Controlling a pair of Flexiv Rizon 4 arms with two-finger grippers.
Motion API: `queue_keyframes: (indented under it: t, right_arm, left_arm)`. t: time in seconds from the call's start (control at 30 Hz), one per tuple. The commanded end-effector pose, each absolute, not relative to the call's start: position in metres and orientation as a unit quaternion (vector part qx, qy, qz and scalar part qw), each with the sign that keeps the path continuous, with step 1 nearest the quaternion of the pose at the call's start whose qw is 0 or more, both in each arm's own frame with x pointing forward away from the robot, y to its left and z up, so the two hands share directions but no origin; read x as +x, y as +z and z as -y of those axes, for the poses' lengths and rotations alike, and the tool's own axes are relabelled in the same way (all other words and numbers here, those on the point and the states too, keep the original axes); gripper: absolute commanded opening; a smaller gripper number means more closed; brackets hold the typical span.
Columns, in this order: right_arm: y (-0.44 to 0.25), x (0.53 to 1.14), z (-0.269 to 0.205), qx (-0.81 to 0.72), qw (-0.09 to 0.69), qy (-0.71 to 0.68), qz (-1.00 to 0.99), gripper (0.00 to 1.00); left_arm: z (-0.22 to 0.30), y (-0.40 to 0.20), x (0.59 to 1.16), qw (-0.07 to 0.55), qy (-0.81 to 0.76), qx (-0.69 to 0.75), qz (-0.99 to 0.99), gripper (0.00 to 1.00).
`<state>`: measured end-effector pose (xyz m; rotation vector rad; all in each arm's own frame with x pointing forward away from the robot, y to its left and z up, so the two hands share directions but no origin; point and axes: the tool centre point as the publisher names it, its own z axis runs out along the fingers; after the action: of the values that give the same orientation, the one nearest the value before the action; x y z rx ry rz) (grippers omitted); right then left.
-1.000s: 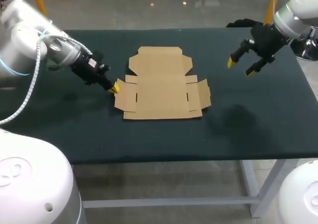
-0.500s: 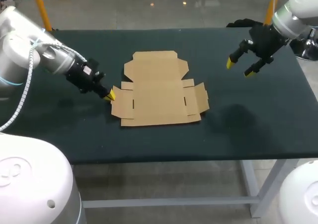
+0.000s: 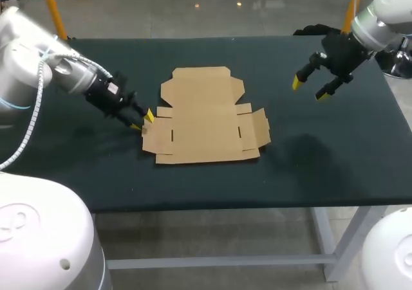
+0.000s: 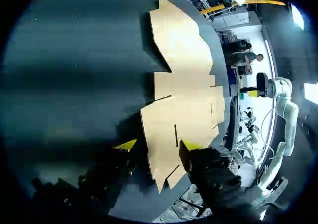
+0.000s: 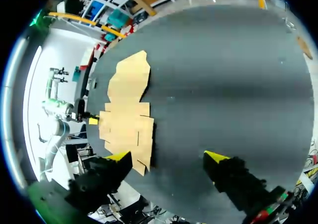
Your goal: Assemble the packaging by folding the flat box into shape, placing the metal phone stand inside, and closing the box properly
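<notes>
box [image 3: 206, 119]: flat, middle of desk [image 3: 322, 168]
left gripper [image 3: 143, 121]: fingers apart, straddling box's left flap edge
right gripper [image 3: 308, 89]: wide open, empty, near far right corner

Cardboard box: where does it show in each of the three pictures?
Head view: box at the table's middle.
Left wrist view: box just ahead, one flap inside the open left gripper.
Right wrist view: box on the left, beyond the left finger.
Shared landmark: left gripper at the box's flap.

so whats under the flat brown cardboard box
Only the dark green table shows around the flat brown cardboard box, which lies on it. Whatever sits beneath is covered; the left gripper stands open at its left flap edge.
</notes>
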<state>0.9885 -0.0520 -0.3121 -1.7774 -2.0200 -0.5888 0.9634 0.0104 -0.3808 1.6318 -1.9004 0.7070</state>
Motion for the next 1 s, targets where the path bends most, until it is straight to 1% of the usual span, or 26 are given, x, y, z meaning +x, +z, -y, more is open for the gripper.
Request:
queue_keyframes:
  t: [0.03,0.1,0.13,0.17,0.2,0.27,0.3,0.37,0.4,0.43,0.5,0.53,0.57,0.6,1.0]
  right_arm:
    - [-0.312,0.991,0.054,-0.632,0.198,-0.207,0.720,1.00]
    - [-0.312,0.991,0.055,-0.632,0.198,-0.207,0.720,1.00]
    - [-0.312,0.991,0.055,-0.632,0.198,-0.207,0.720,1.00]
    - [-0.312,0.990,0.055,-0.632,0.198,-0.207,0.720,1.00]
    - [-0.313,0.990,0.056,-0.632,0.198,-0.207,0.720,1.00]
    - [-0.313,0.990,0.056,-0.633,0.199,-0.207,0.719,1.00]
    - [-0.313,0.991,0.056,-0.633,0.199,-0.207,0.719,1.00]
    - [-0.314,0.991,0.056,-0.632,0.201,-0.207,0.719,1.00]
    - [-0.314,0.991,0.056,-0.632,0.201,-0.207,0.719,1.00]
    - [-0.314,0.992,0.056,-0.632,0.201,-0.207,0.719,1.00]
    - [-0.315,0.992,0.055,-0.631,0.202,-0.207,0.720,1.00]
    - [-0.315,0.993,0.055,-0.631,0.202,-0.206,0.720,1.00]
    - [-0.315,0.993,0.054,-0.630,0.203,-0.206,0.720,1.00]
    - [-0.315,0.993,0.054,-0.630,0.203,-0.206,0.721,1.00]
    - [-0.316,0.993,0.054,-0.631,0.204,-0.206,0.720,1.00]
  left_arm:
    - [-0.009,-0.383,0.978,0.273,0.252,0.603,0.706,1.00]
    - [-0.009,-0.384,0.982,0.275,0.252,0.602,0.706,1.00]
    - [-0.009,-0.385,0.984,0.277,0.252,0.602,0.705,0.96]
    - [-0.009,-0.386,0.986,0.279,0.253,0.602,0.704,0.84]
    - [-0.009,-0.387,0.987,0.283,0.255,0.599,0.705,0.75]
    - [-0.009,-0.389,0.988,0.283,0.255,0.595,0.708,0.66]
    - [-0.008,-0.389,0.988,0.284,0.256,0.592,0.709,0.54]
    - [-0.007,-0.391,0.989,0.283,0.258,0.587,0.713,0.41]
    - [-0.007,-0.391,0.988,0.284,0.259,0.586,0.713,0.37]
    - [-0.006,-0.392,0.989,0.283,0.258,0.586,0.714,0.36]
    - [-0.005,-0.393,0.990,0.282,0.256,0.586,0.715,0.40]
    - [-0.005,-0.394,0.990,0.281,0.254,0.588,0.715,0.36]
    - [-0.005,-0.394,0.990,0.280,0.254,0.589,0.714,0.14]
    - [-0.005,-0.394,0.990,0.279,0.255,0.590,0.714,0.00]
    - [-0.005,-0.389,0.974,0.291,0.262,0.573,0.720,0.00]
